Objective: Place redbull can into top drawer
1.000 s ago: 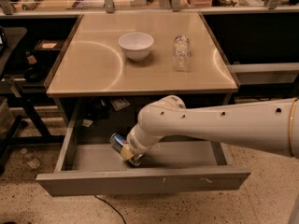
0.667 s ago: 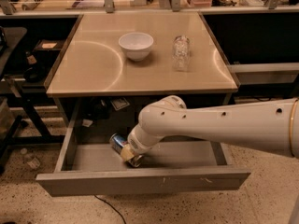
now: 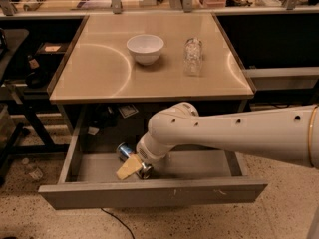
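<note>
The top drawer (image 3: 154,194) stands pulled out below the table, its grey front panel towards me. The redbull can (image 3: 123,151) is inside the drawer at left of centre, on the floor, with its blue end up-left and its shiny end down-right. My gripper (image 3: 133,164) reaches down into the drawer from the right on a white arm (image 3: 239,133). It is open at the can, with one tan finger (image 3: 128,167) across the can's front. The can rests on the drawer floor.
On the beige table (image 3: 99,78) stand a white bowl (image 3: 145,48) and a clear glass jar (image 3: 193,57). Small scraps (image 3: 128,110) lie in the dark space behind the drawer. Dark shelving (image 3: 25,73) stands at left, a counter with clutter at the back.
</note>
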Motion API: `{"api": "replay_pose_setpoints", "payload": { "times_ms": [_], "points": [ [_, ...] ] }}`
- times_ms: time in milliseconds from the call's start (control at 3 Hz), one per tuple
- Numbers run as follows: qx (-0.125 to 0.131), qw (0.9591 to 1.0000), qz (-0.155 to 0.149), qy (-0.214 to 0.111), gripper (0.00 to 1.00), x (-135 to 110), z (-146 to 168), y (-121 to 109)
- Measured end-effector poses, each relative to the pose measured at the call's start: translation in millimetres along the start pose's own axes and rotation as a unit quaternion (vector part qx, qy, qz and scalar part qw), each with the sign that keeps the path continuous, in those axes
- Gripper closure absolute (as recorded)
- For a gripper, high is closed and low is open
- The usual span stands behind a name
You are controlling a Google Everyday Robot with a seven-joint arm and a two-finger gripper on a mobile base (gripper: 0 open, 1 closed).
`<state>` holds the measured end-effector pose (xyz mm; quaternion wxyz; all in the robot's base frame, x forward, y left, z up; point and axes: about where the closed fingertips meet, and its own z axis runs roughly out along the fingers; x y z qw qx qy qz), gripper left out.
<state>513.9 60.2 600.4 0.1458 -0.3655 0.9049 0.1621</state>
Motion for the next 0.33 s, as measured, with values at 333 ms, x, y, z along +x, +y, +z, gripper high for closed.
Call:
{"api": "replay_pose_setpoints", "payload": {
  "times_ms": [333],
  "points": [
    [0.000,1.0000,0.000,0.000,0.00,0.0,0.0,0.0]
  ]
}}
